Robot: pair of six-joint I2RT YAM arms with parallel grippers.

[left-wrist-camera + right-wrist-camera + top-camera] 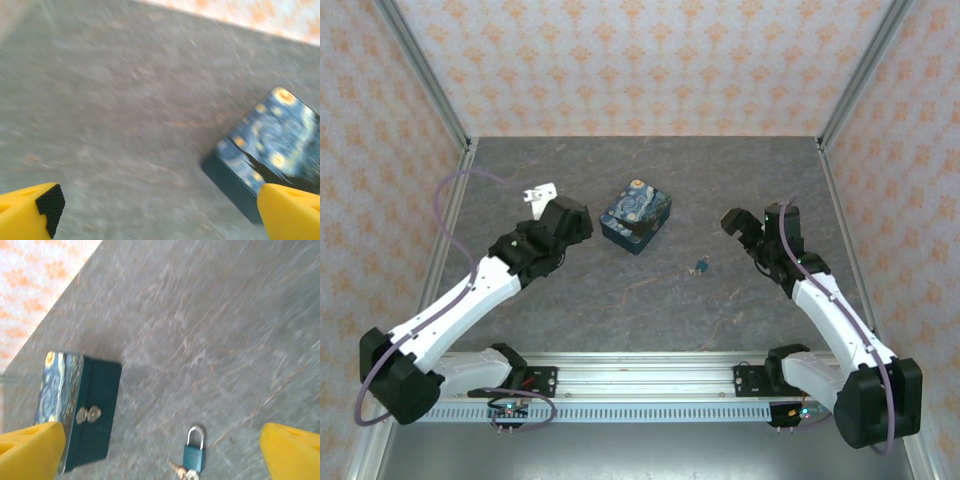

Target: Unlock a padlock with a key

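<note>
Right pincer (160,452) is hanging spread wide, gripping nothing; small teal padlock with a silver shackle (194,452) is lying flat on the grey stone-look counter (200,340) between its fingers, just off centre; small silvery key (180,471) is seemingly touching the lock's base. Left pincer (162,215) is gaping too, empty, with the starry-print blue tin box (272,150) sitting beside one finger. Judging: the lock is likely light, hard and slick, prone to skating; pinching across the body's flat sides is looking best, shackle left free.
</note>
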